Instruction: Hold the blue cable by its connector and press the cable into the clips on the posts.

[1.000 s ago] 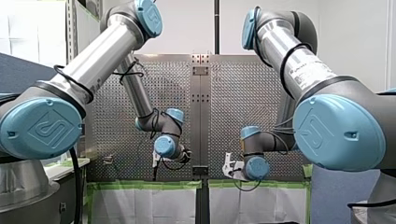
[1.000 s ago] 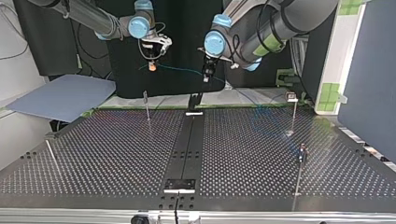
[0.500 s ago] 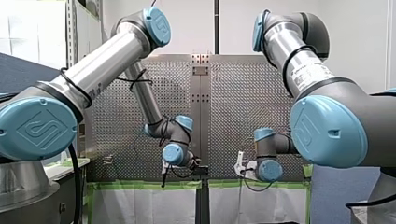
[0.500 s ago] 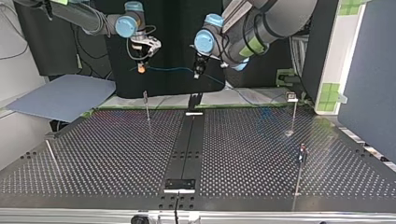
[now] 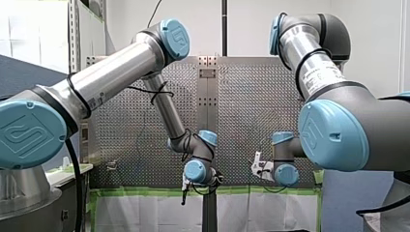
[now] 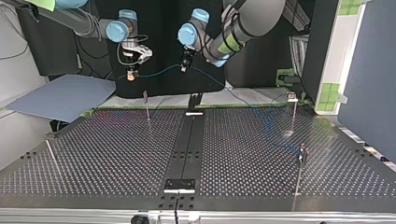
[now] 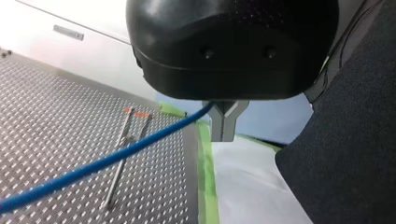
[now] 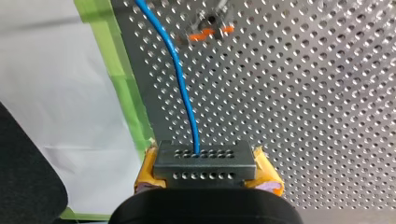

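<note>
- Front view: my left gripper (image 5: 184, 191) hangs low near the middle of the perforated table (image 5: 145, 121). My right gripper (image 5: 256, 166) is beside it, toward the view's right. I cannot tell from here how either one's fingers stand.
- Top view: both grippers are in the air beyond the table's far edge. The blue cable (image 6: 159, 71) spans from my right gripper, at the view's left, to my left gripper. It then trails down toward the view's right. Thin posts (image 6: 146, 105) stand on the table, well apart, and the cable sits in only one of them.
- Left wrist view: my left gripper's metal fingers (image 7: 226, 122) are pinched on the blue cable. The cable leaves them and runs out above the table. Below it stands a post with orange clips (image 7: 135, 113), next to green tape (image 7: 205, 172).
- Right wrist view: yellow pads (image 8: 148, 171) are clamped on either side of the dark connector (image 8: 204, 157). The cable leaves the connector's face and runs ahead past an orange clip.
</note>
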### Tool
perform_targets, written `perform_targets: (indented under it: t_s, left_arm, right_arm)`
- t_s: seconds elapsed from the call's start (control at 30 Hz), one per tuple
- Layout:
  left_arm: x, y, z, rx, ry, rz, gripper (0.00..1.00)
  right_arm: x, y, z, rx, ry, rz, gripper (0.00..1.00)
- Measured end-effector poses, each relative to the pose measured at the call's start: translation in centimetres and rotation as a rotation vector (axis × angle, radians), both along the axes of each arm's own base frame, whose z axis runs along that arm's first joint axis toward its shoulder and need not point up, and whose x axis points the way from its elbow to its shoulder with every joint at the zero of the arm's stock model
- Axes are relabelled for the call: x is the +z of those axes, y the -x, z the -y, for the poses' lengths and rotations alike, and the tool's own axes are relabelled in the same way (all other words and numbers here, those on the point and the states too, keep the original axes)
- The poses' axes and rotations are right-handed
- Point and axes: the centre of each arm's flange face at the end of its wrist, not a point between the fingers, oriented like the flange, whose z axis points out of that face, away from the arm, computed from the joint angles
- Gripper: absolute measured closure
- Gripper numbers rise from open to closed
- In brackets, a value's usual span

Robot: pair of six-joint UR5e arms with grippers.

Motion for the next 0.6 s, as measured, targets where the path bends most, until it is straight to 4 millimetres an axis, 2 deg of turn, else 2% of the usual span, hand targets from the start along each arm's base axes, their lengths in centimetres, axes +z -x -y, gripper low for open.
perform_targets:
  t_s: [0.2, 0.6]
  left_arm:
    - [-0.7, -0.2, 2.0, 0.005, 0.021, 0.026, 1.0]
    - [1.8, -3.0, 5.1, 0.033, 0.092, 0.087, 1.0]
  right_arm:
    - [0.1, 0.9, 1.1, -0.014, 0.016, -0.017, 1.0]
    - [0.0, 2.6, 2.4, -0.029, 0.021, -0.022, 1.0]
